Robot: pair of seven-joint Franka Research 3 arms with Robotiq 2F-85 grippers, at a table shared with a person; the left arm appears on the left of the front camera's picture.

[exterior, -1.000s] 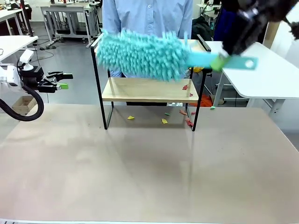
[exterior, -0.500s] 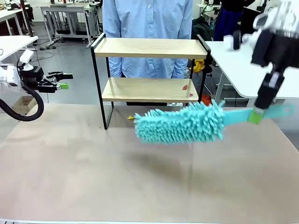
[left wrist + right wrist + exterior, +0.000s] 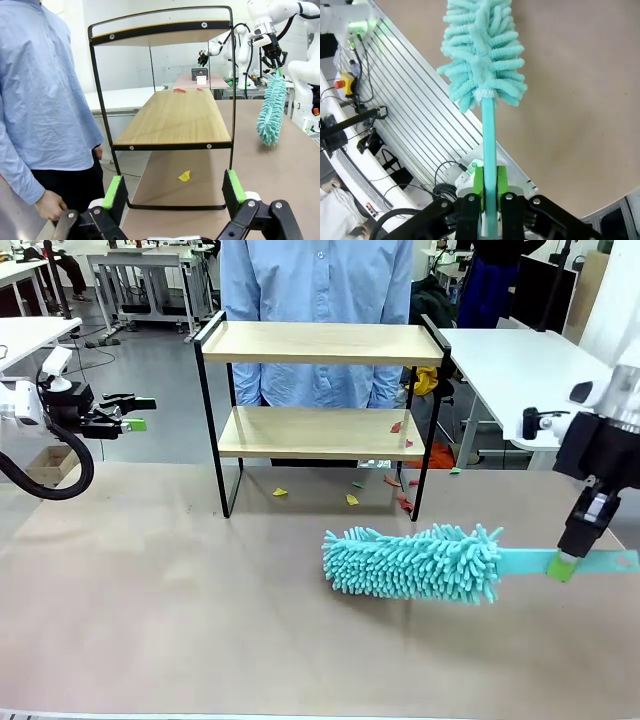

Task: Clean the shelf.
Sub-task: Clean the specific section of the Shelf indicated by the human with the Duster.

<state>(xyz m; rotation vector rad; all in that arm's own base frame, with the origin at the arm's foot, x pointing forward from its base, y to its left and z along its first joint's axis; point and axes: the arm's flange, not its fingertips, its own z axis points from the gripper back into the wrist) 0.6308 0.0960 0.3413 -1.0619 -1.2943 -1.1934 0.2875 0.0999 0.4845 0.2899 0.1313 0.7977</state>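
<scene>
The shelf (image 3: 320, 430) is a two-tier rack of light wooden boards in a black frame at the table's far middle, also seen in the left wrist view (image 3: 175, 120). Red scraps (image 3: 397, 427) lie on its lower board at the right end. My right gripper (image 3: 563, 568) is shut on the flat handle of a teal fluffy duster (image 3: 415, 562), which lies low over the table in front of the shelf; the right wrist view looks along the duster (image 3: 482, 55). My left gripper (image 3: 138, 412) stands open at the far left, its fingers (image 3: 116, 192) empty and facing the shelf's end.
Small yellow, green and red scraps (image 3: 351, 499) lie on the table under and beside the shelf. A person in a light blue shirt (image 3: 315, 280) stands behind the shelf. White tables (image 3: 520, 365) stand to the right and left.
My right arm has swung the duster down from the shelf's top board to the table in front, ending lower and further right. The left arm has stayed still.
</scene>
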